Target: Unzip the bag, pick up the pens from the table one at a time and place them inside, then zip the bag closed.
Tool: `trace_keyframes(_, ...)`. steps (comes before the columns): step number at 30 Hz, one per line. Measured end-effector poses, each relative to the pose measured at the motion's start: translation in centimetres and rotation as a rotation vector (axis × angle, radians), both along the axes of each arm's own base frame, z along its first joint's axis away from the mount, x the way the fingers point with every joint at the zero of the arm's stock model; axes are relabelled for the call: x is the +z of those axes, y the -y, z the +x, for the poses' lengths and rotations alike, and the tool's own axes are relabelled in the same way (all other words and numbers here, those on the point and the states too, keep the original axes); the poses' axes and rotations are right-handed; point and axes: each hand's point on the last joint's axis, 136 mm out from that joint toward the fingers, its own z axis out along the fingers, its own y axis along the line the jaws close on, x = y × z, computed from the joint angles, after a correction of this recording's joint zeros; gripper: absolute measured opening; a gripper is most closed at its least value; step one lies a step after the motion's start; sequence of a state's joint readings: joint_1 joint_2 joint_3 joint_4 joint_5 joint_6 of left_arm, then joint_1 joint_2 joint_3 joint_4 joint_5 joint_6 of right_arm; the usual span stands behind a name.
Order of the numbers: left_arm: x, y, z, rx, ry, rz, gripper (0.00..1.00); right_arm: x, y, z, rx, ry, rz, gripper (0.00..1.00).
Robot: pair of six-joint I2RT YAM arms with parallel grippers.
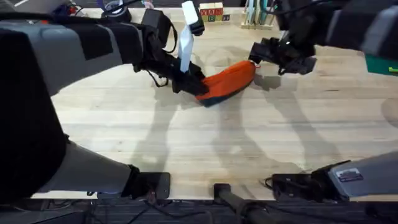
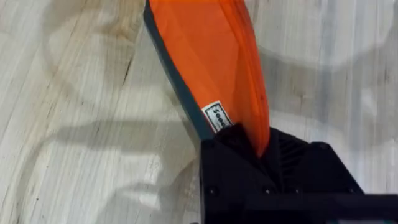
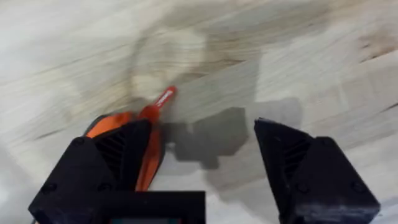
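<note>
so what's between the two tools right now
The orange pouch spans the stretch in the overhead view: the left tool is shut on one end, and the open right tool is at the other.

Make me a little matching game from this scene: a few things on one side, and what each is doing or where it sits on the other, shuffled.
Things:
1. bag
2. left gripper
3. right gripper
4. table

States:
A. open, beside the bag's red zipper pull
B. light wood, under everything
C. shut on one end of the bag
D. orange with a dark base, lying between the two grippers

Pairs: 1-D, 2-C, 3-A, 4-B
</note>
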State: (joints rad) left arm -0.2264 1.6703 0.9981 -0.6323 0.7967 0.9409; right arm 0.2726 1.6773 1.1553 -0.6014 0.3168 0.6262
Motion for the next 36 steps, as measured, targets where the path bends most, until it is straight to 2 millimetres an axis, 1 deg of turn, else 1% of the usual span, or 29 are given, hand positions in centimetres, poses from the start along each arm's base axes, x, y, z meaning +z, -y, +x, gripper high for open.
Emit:
trace_keyframes(6,0.0,0.0,0.0,0.0,0.0,0.0,0.044,5.9,-1.4,-0.8,0.116,0.121,0.081,0.998)
trace_keyframes(8,0.0,0.0,0.0,0.0,0.0,0.0,0.044,7.6,-1.7,-1.1,0.173,0.156,0.087,0.997)
trace_keyframes(11,0.0,0.0,0.0,0.0,0.0,0.0,0.044,9.2,-1.9,-1.9,0.276,0.178,0.06,0.997)
trace_keyframes(15,0.0,0.0,0.0,0.0,0.0,0.0,0.044,10.1,-2.0,-3.5,0.433,0.155,0.007,0.997)
trace_keyframes(18,0.0,0.0,0.0,0.0,0.0,0.0,0.043,10.6,-2.7,-5.5,0.581,0.123,0.002,0.997)
trace_keyframes(22,0.0,0.0,0.0,0.0,0.0,0.0,0.043,11.8,-3.3,-7.4,0.716,0.128,-0.008,0.997)
trace_keyframes(26,0.0,0.0,0.0,0.0,0.0,0.0,0.043,12.9,-3.4,-8.2,0.779,0.161,-0.023,0.998)
trace_keyframes(30,0.0,0.0,0.0,0.0,0.0,0.0,0.044,13.1,-3.5,-8.3,0.804,0.168,-0.031,0.997)
trace_keyframes(31,0.0,0.0,0.0,-0.002,0.004,0.001,0.122,13.1,-3.5,-8.3,0.808,0.167,-0.031,0.998)
trace_keyframes(32,0.0,0.0,0.0,-0.001,-0.001,0.0,0.254,13.1,-3.5,-8.4,0.811,0.166,-0.033,0.997)
trace_keyframes(36,0.0,0.0,-0.1,-0.001,-0.002,-0.002,0.889,13.0,-3.5,-8.4,0.818,0.165,-0.036,0.997)
